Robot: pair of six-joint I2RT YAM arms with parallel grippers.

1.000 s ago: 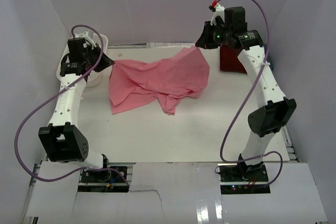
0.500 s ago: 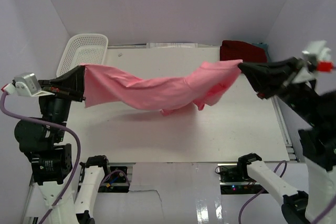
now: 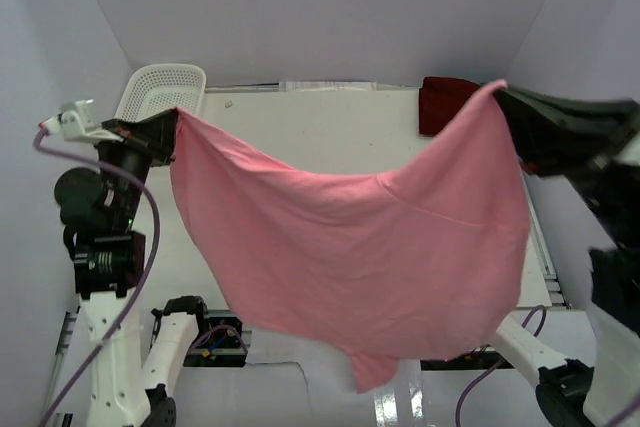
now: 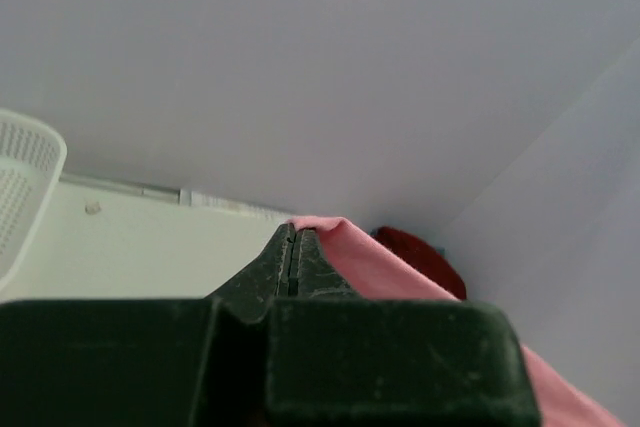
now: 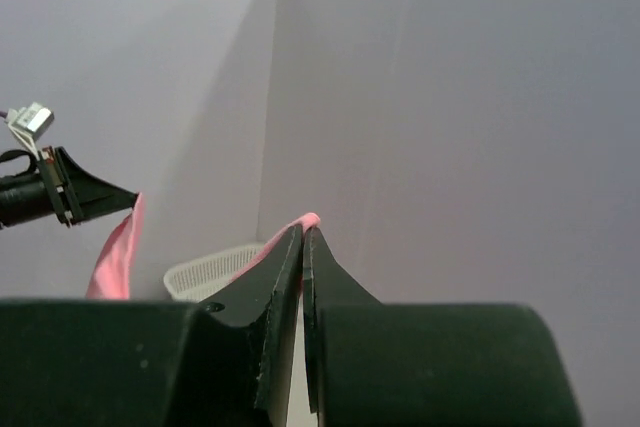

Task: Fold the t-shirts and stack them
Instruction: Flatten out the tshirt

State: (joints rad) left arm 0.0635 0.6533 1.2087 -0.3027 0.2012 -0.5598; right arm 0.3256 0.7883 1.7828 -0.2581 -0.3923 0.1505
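The light pink t-shirt point(image 3: 360, 247) hangs spread in the air between both arms, high above the table, its lower edge sagging toward the camera. My left gripper point(image 3: 174, 115) is shut on its left top corner point(image 4: 330, 232). On the right, my right gripper point(image 3: 503, 90) is shut on the other top corner point(image 5: 308, 219). A dark red t-shirt point(image 3: 445, 102) lies at the back right of the table, partly behind the pink cloth, and shows in the left wrist view point(image 4: 420, 259) too. A bit of a teal-grey shirt can be made out behind the dark red one.
A white perforated basket point(image 3: 160, 87) stands at the back left corner of the table point(image 3: 300, 122), seen also in the wrist views point(image 4: 25, 182) point(image 5: 215, 269). Pale walls close in the back and both sides.
Both arms have risen from the table with the pink t-shirt, which went from a crumpled heap to a taut band to a wide hanging sheet. Both grippers stayed shut.
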